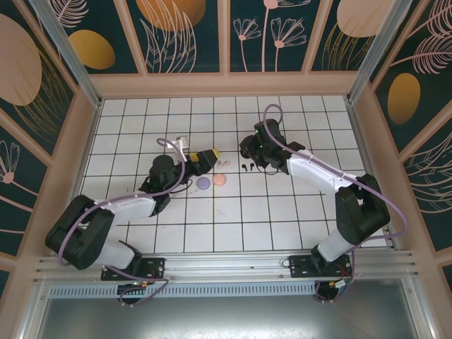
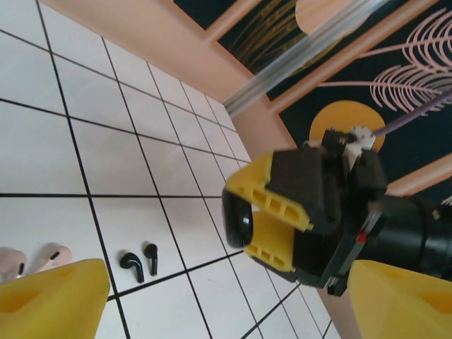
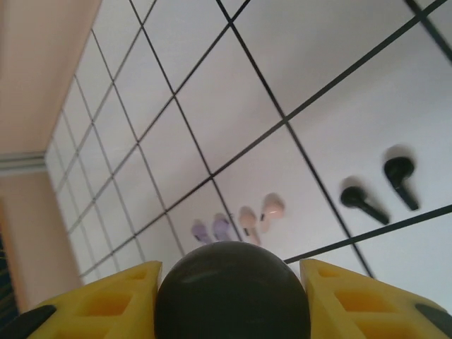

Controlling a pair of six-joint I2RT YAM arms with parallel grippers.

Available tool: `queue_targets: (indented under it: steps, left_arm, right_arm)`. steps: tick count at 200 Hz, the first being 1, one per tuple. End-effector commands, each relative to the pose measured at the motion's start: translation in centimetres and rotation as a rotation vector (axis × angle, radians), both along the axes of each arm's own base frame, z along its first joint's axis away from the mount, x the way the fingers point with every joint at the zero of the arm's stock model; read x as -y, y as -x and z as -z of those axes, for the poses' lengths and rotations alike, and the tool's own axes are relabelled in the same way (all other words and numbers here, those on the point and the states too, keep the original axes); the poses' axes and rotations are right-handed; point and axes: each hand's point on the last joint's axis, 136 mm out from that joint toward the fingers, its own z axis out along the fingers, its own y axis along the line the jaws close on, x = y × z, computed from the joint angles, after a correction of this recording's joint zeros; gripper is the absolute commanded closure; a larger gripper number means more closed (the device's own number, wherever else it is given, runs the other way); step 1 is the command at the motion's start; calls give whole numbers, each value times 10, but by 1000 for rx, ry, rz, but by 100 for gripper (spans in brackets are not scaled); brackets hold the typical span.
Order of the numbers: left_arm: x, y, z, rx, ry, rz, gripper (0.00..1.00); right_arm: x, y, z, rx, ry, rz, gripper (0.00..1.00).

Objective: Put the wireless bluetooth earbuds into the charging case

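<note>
While the right gripper [image 1: 247, 151] is clamped on a round black charging case [image 3: 233, 289], pinched between its yellow fingers, the black earbuds [image 3: 360, 200] lie on the white grid-tiled table [image 1: 282, 212] just to its near side, close under the case. That makes the right arm the nearer one, but its jaws are occupied. The left gripper [image 1: 208, 155] stands spread wide with nothing between its fingers. From it, the black pair lies to the right, beyond the pale pink earbuds [image 3: 272, 206], which sit between the two. My guess is that the pick falls to the left arm, reaching right past the pink pair.

The black buds are tiny and glossy, each a rounded head with a short stem. They rest side by side, apart from each other, on one tile near a grid line. Their stems run roughly parallel, pointing near and slightly right in the right wrist view. The lilac-grey earbuds [image 3: 221, 226] lie just left of the pink ones, in the same row. Whether the case's lid is open I cannot tell.
</note>
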Motion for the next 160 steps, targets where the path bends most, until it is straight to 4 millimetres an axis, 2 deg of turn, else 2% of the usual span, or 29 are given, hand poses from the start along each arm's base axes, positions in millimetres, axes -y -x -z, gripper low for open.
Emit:
queue_targets:
  steps: [1,37,45,50,76,108,160]
  left_arm:
    - [18,-6,-16,71,58,21,17]
    - [49,-10,-8,72,77,86,26]
    - [54,-10,-14,87,87,97,28]
    - [58,-13,-3,70,72,98,29]
    - [75,-17,-1,74,74,125,34]
    - [86,-22,3,73,71,137,39]
    - [92,-31,7,76,61,132,46]
  right_arm:
    - [-8,-3,-17,-11,-161,81,67]
    - [-1,0,-27,-4,-179,141,67]
    - [0,1,-28,-1,-172,145,67]
    - [1,1,-30,2,-171,147,67]
    - [2,2,-30,0,-165,151,67]
    - [-1,3,-29,-1,-167,143,67]
    - [-4,4,-26,-3,-163,135,67]
